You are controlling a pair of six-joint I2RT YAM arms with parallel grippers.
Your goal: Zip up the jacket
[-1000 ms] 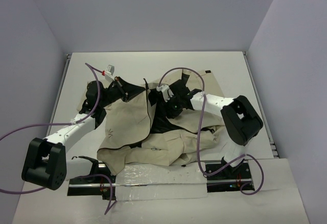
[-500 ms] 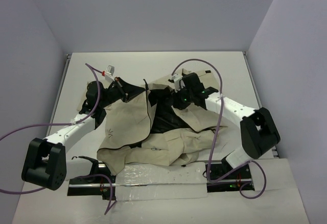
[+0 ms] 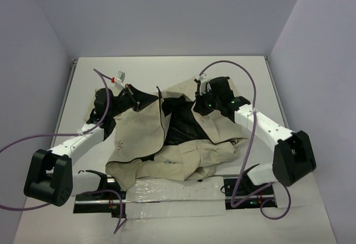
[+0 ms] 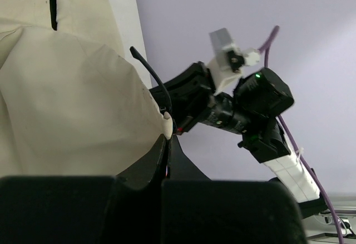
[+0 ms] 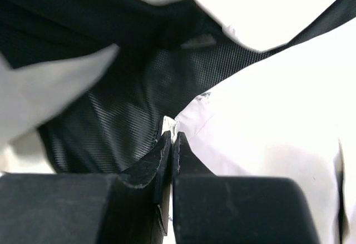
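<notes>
Jacket (image 3: 139,133) is spread mid-table, rumpled, cream side up, front flaps thrown open so the black lining (image 3: 181,124) shows in the centre. The small star mark (image 3: 119,142) sits on the panel toward the L side. The table (image 3: 167,66) is bare white beyond the collar end.

L side: left gripper (image 3: 131,96) is at the far end of the L flap's inner edge. In the wrist view it (image 4: 167,138) has its jaws pressed tight together, pinching the cream panel's edge right where a dark strip curls up. Fabric drapes away from the tips, so that's a firm hold.

R side: right gripper (image 3: 196,105) is raised at the opposite flap, by the lining's far-R edge. Wrist view has it (image 5: 171,138) w/ the 2 fingers closed, a sliver of pale fabric edge nipped between the tips, mesh lining (image 5: 111,99) on 1 side, cream cloth on the other.

So both arms hold opposite front edges, well apart, w/ the open lining between. A purple cable (image 3: 233,66) arcs over the R arm.
</notes>
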